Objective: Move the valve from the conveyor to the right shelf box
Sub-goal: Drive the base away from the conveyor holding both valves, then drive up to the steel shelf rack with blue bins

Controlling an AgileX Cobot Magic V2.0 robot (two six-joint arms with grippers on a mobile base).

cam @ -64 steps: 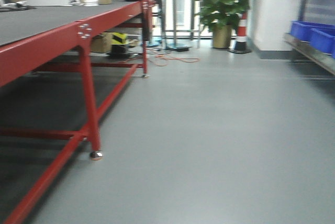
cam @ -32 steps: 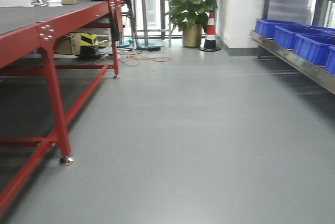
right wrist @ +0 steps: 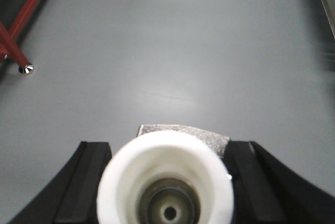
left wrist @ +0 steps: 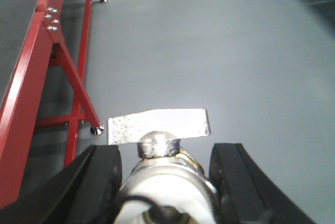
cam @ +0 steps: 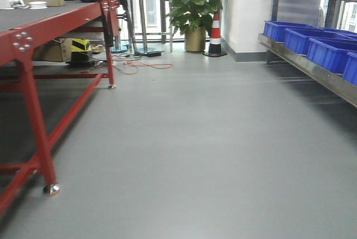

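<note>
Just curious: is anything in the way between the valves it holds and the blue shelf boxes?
Nothing visible: bare floor runs to the shelf with the blue boxes. The cone stands far back, aside.

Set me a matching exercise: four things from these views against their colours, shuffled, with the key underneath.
Things:
1. shelf bins
2. traffic cone
3. conveyor frame
4. valve in the left gripper

Colours:
a. shiny silver
b. blue
c. red and white stripes
d. plain red

Pairs: 1-b, 2-c, 3-d, 4-a
</note>
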